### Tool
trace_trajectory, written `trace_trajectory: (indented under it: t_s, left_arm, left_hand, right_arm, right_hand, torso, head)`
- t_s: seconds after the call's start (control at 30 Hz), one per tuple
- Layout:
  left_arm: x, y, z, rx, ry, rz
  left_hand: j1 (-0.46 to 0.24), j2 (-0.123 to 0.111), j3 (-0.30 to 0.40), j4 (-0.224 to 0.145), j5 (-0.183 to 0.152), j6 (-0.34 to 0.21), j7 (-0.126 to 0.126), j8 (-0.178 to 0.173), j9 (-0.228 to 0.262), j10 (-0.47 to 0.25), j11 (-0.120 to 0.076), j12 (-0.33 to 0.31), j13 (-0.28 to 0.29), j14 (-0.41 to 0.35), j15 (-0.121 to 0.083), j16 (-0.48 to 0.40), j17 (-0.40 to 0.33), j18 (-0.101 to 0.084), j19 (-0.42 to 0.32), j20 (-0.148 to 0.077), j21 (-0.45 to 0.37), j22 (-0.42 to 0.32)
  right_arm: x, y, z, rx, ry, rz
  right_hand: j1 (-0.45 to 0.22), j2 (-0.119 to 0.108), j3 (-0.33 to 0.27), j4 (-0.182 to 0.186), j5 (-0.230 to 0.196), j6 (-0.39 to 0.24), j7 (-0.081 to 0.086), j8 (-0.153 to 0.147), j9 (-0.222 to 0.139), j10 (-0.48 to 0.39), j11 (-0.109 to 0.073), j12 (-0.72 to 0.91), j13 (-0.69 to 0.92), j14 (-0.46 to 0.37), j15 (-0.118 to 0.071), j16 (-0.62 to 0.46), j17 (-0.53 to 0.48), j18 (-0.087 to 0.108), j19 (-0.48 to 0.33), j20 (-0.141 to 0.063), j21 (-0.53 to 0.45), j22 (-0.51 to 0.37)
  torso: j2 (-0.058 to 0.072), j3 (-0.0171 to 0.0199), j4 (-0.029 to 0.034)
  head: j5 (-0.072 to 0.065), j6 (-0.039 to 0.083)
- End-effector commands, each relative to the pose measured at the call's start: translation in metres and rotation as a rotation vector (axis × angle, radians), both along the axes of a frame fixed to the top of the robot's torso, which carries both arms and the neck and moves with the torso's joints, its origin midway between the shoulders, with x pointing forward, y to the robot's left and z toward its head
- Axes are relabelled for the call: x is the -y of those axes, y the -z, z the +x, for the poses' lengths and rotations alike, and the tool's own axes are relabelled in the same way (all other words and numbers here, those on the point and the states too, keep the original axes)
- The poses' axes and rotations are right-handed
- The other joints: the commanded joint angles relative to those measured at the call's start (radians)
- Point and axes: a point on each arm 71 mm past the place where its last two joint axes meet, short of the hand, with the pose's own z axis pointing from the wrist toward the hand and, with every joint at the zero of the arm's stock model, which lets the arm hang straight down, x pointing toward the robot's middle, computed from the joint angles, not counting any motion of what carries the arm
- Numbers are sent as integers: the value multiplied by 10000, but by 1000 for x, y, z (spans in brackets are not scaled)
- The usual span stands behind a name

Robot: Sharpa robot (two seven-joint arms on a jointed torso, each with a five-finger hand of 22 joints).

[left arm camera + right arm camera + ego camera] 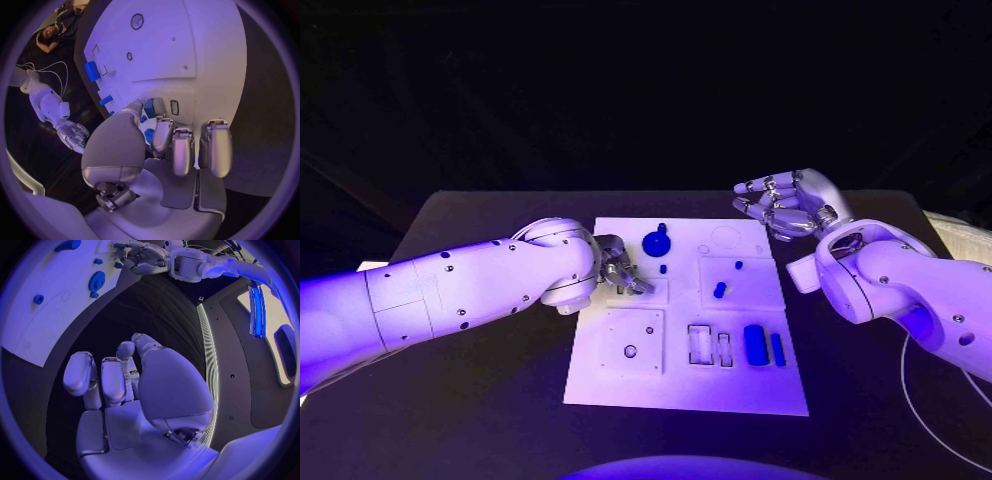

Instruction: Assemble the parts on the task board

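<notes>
Nearest edge of the task board (687,395), lower centre of the head view: bare white plate. Just above it, a row of recesses, with a long blue bar (756,344) and a thinner blue strip (777,349) lying side by side at centre right. To their left, a square plate with a hole (633,342), no part in it.

Mid-board, centre left: left hand (617,272) hovers over the board, fingers curled over a small square recess. The left wrist view shows a small blue part (149,108) between thumb and fingers (164,136), touching them. It appears pinched, but I cannot tell whether the hand holds it. A second blue bit shows lower, under the fingers.

Judgement: the step in hand is seating this small part in its recess. To do it well, keep the part square to the pocket, press straight down, and let go only once it sits flush; a tilt could jam it.

Centre of the board: small blue peg (720,290), apart from both hands. Farther, upper centre: blue gear-like piece (655,241), just beyond the left hand, not touching.

Farthest, upper right, off the board's far corner: right hand (788,205), raised over the table (488,210), fingers curled loosely inward, holding nothing, well apart from every part.
</notes>
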Motion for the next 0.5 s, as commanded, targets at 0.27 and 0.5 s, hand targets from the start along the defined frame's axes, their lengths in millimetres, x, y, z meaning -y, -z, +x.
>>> trace_trajectory:
  t_s: [0.27,0.5]
  left_arm:
    - [-1,0,-1,-94,87,113]
    - [-2,-1,0,-35,-49,-57]
  left_hand:
    - [-30,200,-180,103,20,20,22,57,-30,65,-45,66,11,1016,-72,31,2627,-161,612,-77,60,1857]
    - [-37,216,-209,123,21,19,22,61,-34,67,-44,71,15,1016,-72,31,2627,-160,609,-77,55,1853]
  right_arm:
    - [-1,0,0,43,-129,-28]
    - [-1,1,0,29,-135,-27]
  right_hand:
    - [-131,-6,34,35,-50,-72,30,-3,4,-66,-21,-35,-25,199,51,-46,-7,69,-75,-28,-67,-26]
    - [-131,-6,34,35,-50,-72,30,-3,4,-66,-21,-35,-25,199,51,-46,-7,69,-75,-28,-67,-26]
  torso:
    - [3,-2,6]
    - [6,-6,-3]
  head:
    - [-12,15]
    - [-8,22]
